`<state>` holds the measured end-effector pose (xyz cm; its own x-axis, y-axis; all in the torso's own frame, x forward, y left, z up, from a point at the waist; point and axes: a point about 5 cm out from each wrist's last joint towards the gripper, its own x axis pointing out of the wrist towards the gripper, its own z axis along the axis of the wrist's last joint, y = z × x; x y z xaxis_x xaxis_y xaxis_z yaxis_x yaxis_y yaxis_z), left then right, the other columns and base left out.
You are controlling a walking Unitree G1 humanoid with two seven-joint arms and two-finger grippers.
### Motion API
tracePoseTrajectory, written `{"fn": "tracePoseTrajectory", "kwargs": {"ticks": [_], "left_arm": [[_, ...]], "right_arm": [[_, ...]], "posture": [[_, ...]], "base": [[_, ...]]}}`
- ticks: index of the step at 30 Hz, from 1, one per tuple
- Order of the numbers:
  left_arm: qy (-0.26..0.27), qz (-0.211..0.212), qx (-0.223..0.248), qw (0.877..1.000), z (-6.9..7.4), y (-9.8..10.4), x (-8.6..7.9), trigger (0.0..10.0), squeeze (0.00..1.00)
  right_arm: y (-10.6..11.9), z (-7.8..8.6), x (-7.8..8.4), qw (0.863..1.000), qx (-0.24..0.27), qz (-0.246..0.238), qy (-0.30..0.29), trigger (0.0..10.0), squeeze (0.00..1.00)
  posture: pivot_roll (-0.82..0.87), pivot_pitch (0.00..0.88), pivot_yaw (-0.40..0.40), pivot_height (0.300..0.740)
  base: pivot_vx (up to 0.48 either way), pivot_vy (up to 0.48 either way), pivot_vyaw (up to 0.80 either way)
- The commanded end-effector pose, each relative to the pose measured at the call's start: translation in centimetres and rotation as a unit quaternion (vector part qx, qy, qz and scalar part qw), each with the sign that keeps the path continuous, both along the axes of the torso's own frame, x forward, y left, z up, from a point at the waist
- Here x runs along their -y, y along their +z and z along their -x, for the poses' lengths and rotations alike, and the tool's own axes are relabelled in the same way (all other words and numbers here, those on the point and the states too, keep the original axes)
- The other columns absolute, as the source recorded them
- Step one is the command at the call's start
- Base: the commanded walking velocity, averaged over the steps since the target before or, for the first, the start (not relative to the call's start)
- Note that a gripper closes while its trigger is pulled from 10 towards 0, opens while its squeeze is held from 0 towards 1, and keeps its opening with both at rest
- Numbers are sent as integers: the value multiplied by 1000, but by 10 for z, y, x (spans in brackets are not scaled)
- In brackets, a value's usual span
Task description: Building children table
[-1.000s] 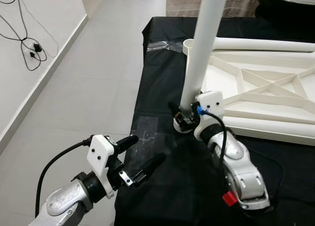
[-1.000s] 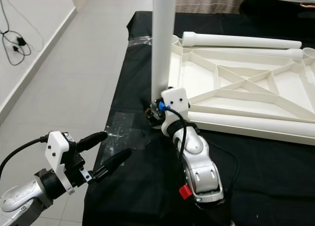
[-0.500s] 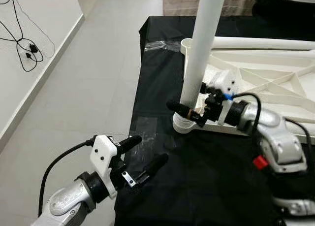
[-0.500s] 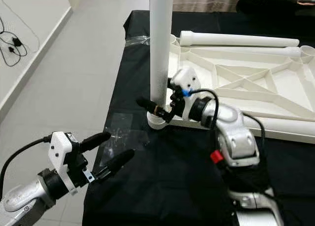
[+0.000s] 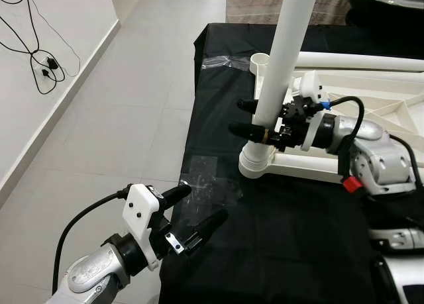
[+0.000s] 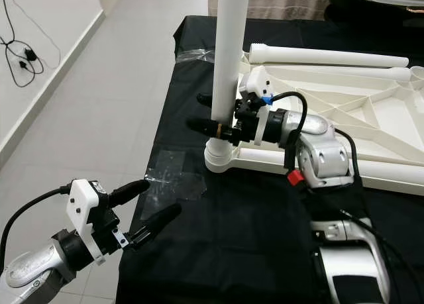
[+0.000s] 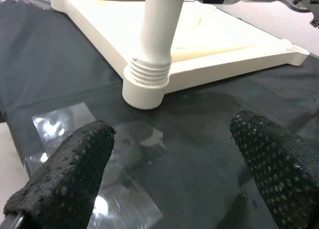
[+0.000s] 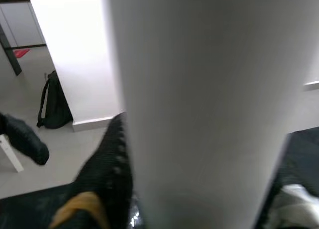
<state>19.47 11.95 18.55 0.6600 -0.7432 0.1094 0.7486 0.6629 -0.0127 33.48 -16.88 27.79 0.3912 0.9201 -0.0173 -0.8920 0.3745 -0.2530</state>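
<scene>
Table leg [image 5: 286, 59] runs out the top edge, upper end not visible. White tabletop frame [image 6: 344, 112] cut off at right edge. Right gripper [image 5: 255, 122]: leg hides the finger mid-parts, contact w/ leg can't be judged. Right wrist view: leg blurred, too close, covers the middle. Left arm [image 5: 93, 274] cut by bottom edge. Bench [image 6: 218, 244] right end cropped.

Smooth matt white plastic leg [image 5: 286, 55]; black cloth [image 5: 278, 251]; glossy grey floor tiles [image 5: 112, 118]
</scene>
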Motion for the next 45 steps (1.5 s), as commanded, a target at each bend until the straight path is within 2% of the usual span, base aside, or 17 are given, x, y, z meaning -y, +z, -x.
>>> {"fn": "tracePoseTrajectory", "kwargs": {"ticks": [1,10,11,12,13,15,17,22,28,29,30,32,33,34,35,40,45], "left_arm": [[-1,-9,3,1000,2,3,-1,10000,0],[-5,-9,17,1000,3,9,1,10000,0],[-5,-9,19,1000,4,10,1,10000,0],[-4,-9,21,1000,4,10,1,10000,0],[-4,-9,21,1000,4,10,1,10000,0],[-1,-6,24,1000,2,12,3,10000,0],[-3,-4,23,1000,2,12,4,10000,0],[-11,-10,21,1000,3,10,5,10000,0],[-5,-8,24,1000,1,10,3,10000,0],[-4,-7,24,1000,1,10,3,10000,0],[-5,-7,22,1000,1,9,5,10000,0],[-8,-7,21,1000,1,8,6,10000,0],[-11,-8,19,1000,1,8,7,10000,0],[-12,-9,19,1000,1,7,7,10000,0],[-12,-9,19,1000,1,7,7,10000,0],[-14,-12,18,1000,0,7,6,10000,0],[-16,-12,16,1000,1,6,8,10000,0]], "right_arm": [[-1,1,1,1000,-2,2,19,0,0],[-24,16,-2,999,-47,-1,7,0,0],[-43,5,-12,984,-54,-51,-159,0,0],[-56,-1,-16,953,-63,-83,-284,0,0],[-56,-1,-16,953,-63,-83,-284,0,0],[-118,47,-45,909,-146,-59,-387,0,0],[-121,49,-49,909,-140,-49,-389,0,0],[-98,28,-51,913,-96,-58,-393,0,0],[-91,28,-51,907,-87,-65,-407,0,0],[-91,29,-51,906,-84,-65,-411,902,0],[-89,32,-54,906,-81,-72,-409,10000,0],[-87,34,-58,910,-82,-86,-396,10000,0],[-76,42,-70,926,-97,-154,-330,10000,584],[-69,45,-72,936,-97,-173,-291,10000,1000],[-69,45,-72,936,-97,-173,-291,10000,1000],[-52,54,-70,975,-92,-166,-118,10000,1000],[-39,58,-66,990,-85,-116,-3,10000,1000]], "posture": [[95,257,5,740],[79,265,-21,740],[89,269,-48,740],[86,270,-51,740],[86,270,-51,740],[74,282,-31,740],[75,263,-29,740],[66,260,-27,740],[56,253,-34,740],[53,255,-31,740],[53,254,-31,740],[52,253,-29,740],[51,255,-25,740],[52,253,-24,740],[52,253,-24,740],[46,258,-21,740],[50,257,-22,740]], "base": [[0,0,0],[0,0,0],[0,0,0],[0,0,0],[0,0,0],[0,0,0],[0,0,0],[0,0,0],[0,0,0],[0,0,0],[0,0,0],[0,0,0],[0,0,0],[0,0,0],[0,0,0],[0,0,0],[0,0,0]]}}
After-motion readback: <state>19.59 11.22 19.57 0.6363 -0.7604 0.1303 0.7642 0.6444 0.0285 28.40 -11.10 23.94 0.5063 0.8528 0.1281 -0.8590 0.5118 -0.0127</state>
